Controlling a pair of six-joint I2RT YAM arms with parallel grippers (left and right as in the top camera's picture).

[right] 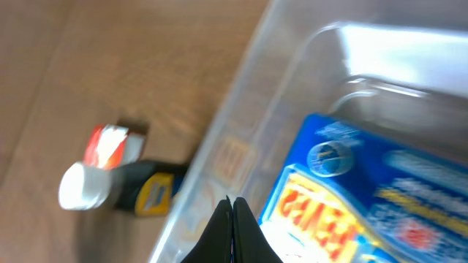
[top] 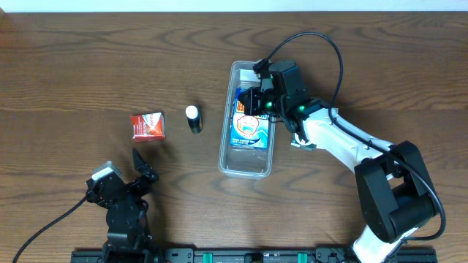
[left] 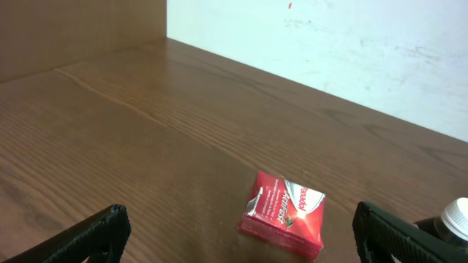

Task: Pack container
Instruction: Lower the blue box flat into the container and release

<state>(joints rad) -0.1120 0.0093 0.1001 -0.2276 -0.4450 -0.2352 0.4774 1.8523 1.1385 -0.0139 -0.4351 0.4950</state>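
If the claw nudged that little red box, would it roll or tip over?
Probably neither: the red box lies flat with square edges, so it should slide. Its glossy wrapping may be slippery on the wooden table. It looks small and likely light.

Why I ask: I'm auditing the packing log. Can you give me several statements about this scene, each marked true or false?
1. The blue packet lies inside the container. True.
2. The red box is packed in the container. False: it lies on the table, left of the container.
3. The left tool is open and holds nothing. True.
4. The right tool grips the white-capped bottle. False: the bottle is on the table between the red box and the container, and the right tool is shut over the container.
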